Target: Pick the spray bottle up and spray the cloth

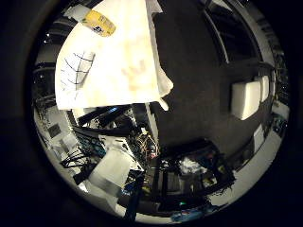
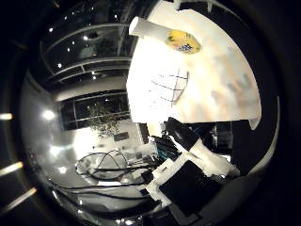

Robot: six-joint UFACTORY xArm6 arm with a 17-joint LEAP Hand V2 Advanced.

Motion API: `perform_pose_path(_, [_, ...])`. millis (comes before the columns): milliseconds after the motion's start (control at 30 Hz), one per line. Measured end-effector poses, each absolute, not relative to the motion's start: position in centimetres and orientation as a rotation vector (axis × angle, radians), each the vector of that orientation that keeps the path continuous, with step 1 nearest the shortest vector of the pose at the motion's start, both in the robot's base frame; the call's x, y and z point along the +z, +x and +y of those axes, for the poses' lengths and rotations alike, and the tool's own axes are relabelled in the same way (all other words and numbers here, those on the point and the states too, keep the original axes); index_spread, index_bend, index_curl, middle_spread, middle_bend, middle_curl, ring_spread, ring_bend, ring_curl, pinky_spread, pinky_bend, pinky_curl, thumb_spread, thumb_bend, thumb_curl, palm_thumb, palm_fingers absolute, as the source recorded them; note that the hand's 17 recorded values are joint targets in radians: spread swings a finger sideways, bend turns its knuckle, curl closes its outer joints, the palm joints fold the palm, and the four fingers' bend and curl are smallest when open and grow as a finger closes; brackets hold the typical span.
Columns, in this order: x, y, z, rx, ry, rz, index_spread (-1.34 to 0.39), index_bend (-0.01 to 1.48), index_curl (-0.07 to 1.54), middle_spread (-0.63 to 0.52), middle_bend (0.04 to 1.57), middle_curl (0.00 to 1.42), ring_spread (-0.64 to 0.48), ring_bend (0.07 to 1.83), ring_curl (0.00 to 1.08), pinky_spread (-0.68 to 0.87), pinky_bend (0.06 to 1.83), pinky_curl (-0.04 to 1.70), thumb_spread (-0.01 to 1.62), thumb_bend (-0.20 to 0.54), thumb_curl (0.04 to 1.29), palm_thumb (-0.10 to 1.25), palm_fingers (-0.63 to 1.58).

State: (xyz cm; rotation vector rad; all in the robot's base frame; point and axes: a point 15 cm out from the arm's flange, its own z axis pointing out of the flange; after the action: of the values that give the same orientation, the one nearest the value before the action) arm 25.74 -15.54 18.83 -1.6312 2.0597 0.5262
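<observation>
1. Little-finger-side palm view gives me a pale table top (image 1: 118,71) seen from well off, with the dark floor (image 1: 199,85) beside it.
2. I see the spray bottle (image 2: 182,41) standing upright on that table, near one edge; its body is yellow with a dark label, and a white part runs out from one end.
3. I make out the cloth (image 2: 170,85) flat on the same table, white with thin dark grid lines, near the bottle but apart from it.
4. I read both as small in either view, so neither is close to the palm.
5. I see a faint shadow (image 1: 135,73) on the bare table top beside the cloth.
6. I cannot tell how the hand stands: no part of it shows clearly in either view.
7. I see white boxy blocks (image 1: 246,98) on the floor, well apart from the table.
</observation>
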Motion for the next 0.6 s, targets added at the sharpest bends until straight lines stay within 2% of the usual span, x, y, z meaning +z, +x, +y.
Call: perform_pose_path(600, [17.0, 27.1, -14.2, 0.595, -1.550, 1.976, -0.32, 0.15, 0.25, 0.03, 0.24, 0.36, 0.18, 0.33, 0.26, 0.38, 0.39, 0.31, 1.04, -0.024, 0.34, 0.62, 0.15])
